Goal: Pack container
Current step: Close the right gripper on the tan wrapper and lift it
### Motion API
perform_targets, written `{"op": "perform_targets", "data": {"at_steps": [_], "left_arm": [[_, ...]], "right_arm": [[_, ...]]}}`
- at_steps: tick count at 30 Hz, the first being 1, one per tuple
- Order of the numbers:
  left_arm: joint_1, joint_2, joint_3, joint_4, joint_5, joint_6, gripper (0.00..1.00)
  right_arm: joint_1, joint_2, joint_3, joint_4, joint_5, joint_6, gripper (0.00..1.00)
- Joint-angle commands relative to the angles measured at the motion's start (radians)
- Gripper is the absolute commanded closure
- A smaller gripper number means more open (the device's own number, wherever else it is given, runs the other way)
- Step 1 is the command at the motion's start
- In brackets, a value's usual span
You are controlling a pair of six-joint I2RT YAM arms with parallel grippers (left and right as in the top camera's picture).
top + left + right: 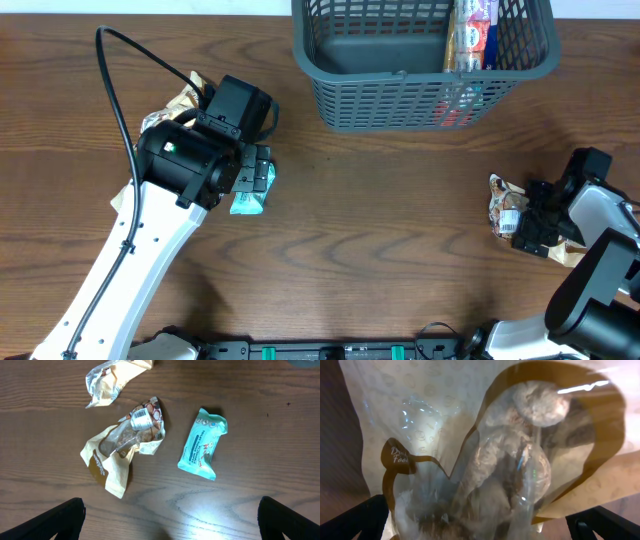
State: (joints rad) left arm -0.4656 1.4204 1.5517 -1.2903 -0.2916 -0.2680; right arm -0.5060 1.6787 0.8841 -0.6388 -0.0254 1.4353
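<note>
Left wrist view: left gripper [170, 510] spread wide, dark fingers [55, 520] down in the two bottom corners of the frame. Holds nothing, touches nothing; only bare table [250, 390] in the gap. Higher in the frame, right of centre, a teal packet [202, 445] lying flat and slightly tilted. Just left of it and apart, a crumpled cream-and-brown bag [122, 452] with a clear window and a barcode patch at its top. In the upper left, close above the bag, a silver-and-cream wrapper [112, 377], twisted.

Right wrist view: right gripper [480, 522] also parted, one finger in each bottom corner. Between them, very close to the lens and filling the frame, a cream pouch [520, 460] with a brown border and a clear window onto lumpy pale pieces. Cannot tell whether the pads touch it; not pinched together on it.

Overhead: basket [380, 100] at the top edge, right of centre, upright, well apart from both grippers. Inside, against its right end, tall packets [470, 35] standing on edge, with red and teal colour showing low through the front lattice below them. Grey floor showing across the left part. Left arm over the teal packet at centre left of the frame; right arm at the pouch near the right edge.
</note>
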Motion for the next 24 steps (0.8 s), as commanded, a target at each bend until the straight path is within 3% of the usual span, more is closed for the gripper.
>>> {"op": "perform_targets", "data": {"at_steps": [1,4,9,10,11,24], "left_arm": [[0.005,0.003,0.016,-0.004,-0.006,0.002,0.01],[0.005,0.003,0.016,-0.004,-0.006,0.002,0.01],[0.005,0.003,0.016,-0.004,-0.006,0.002,0.01],[0.005,0.003,0.016,-0.004,-0.006,0.002,0.01],[0.005,0.003,0.016,-0.004,-0.006,0.002,0.01],[0.005,0.003,0.016,-0.004,-0.006,0.002,0.01]], "right_arm": [[0.01,0.076,-0.011,0.018,0.018,0.007,0.01],[0.01,0.106,-0.011,0.017,0.013,-0.002,0.23],[0.01,0.132,-0.011,0.014,-0.01,-0.004,0.74],[0.01,0.132,-0.011,0.014,-0.018,-0.004,0.89],[0.01,0.132,-0.011,0.015,-0.025,-0.004,0.98],[0.008,0.098,0.063,0.033,-0.228,-0.082,0.99]]}}
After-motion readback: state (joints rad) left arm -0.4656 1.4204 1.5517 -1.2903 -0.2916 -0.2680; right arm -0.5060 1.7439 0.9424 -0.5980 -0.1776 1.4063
